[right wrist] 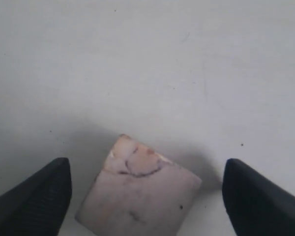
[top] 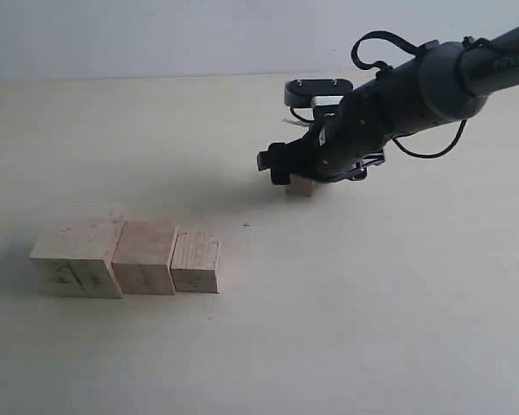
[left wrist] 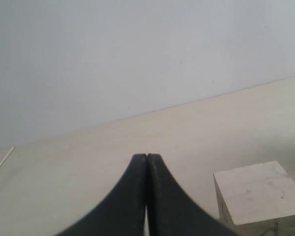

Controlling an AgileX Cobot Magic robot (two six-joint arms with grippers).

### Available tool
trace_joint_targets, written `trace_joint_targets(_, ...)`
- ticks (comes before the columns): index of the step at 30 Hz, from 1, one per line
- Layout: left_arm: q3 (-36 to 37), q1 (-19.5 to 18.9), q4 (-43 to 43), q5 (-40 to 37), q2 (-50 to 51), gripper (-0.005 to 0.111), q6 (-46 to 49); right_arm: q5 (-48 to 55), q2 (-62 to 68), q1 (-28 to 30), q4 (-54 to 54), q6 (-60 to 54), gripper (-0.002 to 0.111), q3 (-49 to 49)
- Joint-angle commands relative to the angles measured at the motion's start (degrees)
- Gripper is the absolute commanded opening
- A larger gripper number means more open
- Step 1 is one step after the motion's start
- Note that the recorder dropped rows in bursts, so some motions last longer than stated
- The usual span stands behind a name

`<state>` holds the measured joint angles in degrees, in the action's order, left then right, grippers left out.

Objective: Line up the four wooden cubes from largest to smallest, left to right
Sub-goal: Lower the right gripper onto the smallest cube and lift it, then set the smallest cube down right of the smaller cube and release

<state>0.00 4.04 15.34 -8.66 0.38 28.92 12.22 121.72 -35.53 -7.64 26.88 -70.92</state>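
Note:
Three pale wooden cubes stand in a touching row at the front left: the largest cube (top: 76,257) with dark grain marks, a medium cube (top: 144,256), then a smaller cube (top: 196,262). The smallest cube (top: 301,187) (right wrist: 140,189) lies apart on the table, under my right gripper (top: 301,173) (right wrist: 145,189). That gripper is open, its black fingertips (right wrist: 44,194) on either side of the cube with gaps showing. My left gripper (left wrist: 147,160) is shut with nothing in it, and one pale cube (left wrist: 258,191) shows beside it. The left gripper does not show in the exterior view.
The pale table (top: 355,328) stretches round the cubes, with a light wall (top: 156,35) behind its far edge. The black right arm (top: 432,86) reaches in from the upper right.

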Motion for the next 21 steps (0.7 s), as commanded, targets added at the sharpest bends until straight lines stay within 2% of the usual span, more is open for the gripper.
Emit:
trace_joint_targets(1, 0.0, -0.1, 0.2, 0.2, -0.4, 0.000, -0.3, -1.4, 0.1, 0.2, 0.0, -1.3, 0.063, -0.8)
trace_joint_targets(8, 0.0, -0.1, 0.2, 0.2, -0.4, 0.000, -0.3, 2.6, -1.2, 0.2, -0.1, -5.8, 0.005, -0.8)
trace_joint_targets(9, 0.0, -0.1, 0.2, 0.2, -0.4, 0.000, -0.3, 4.1, -2.3, 0.2, -0.1, -6.5, 0.000, -0.8)
trace_joint_targets(12, 0.0, -0.1, 0.2, 0.2, -0.4, 0.000, -0.3, 11.4, -6.7, 0.2, -0.1, -16.1, 0.000, -0.8)
trace_joint_targets(16, 0.0, -0.1, 0.2, 0.2, -0.4, 0.000, -0.3, 23.4, -13.3, 0.2, 5.2, -36.9, 0.000, -0.8)
trace_joint_targets(17, 0.0, -0.1, 0.2, 0.2, -0.4, 0.000, -0.3, 26.4, -14.6, 0.2, 9.1, -44.1, 0.000, -0.8)
trace_joint_targets(18, 0.0, -0.1, 0.2, 0.2, -0.4, 0.000, -0.3, 31.4, -16.4, 0.2, 19.8, -60.9, 0.000, -0.8)
trace_joint_targets(19, 0.0, -0.1, 0.2, 0.2, -0.4, 0.000, -0.3, 33.7, -16.7, 0.2, 24.9, -67.5, 0.000, -0.8)
trace_joint_targets(20, 0.0, -0.1, 0.2, 0.2, -0.4, 0.000, -0.3, 39.7, -16.3, 0.2, 32.7, -83.5, 0.000, -0.8)
trace_joint_targets(21, 0.0, -0.1, 0.2, 0.2, -0.4, 0.000, -0.3, 42.0, -15.8, 0.2, 34.8, -88.4, 0.000, -0.8)
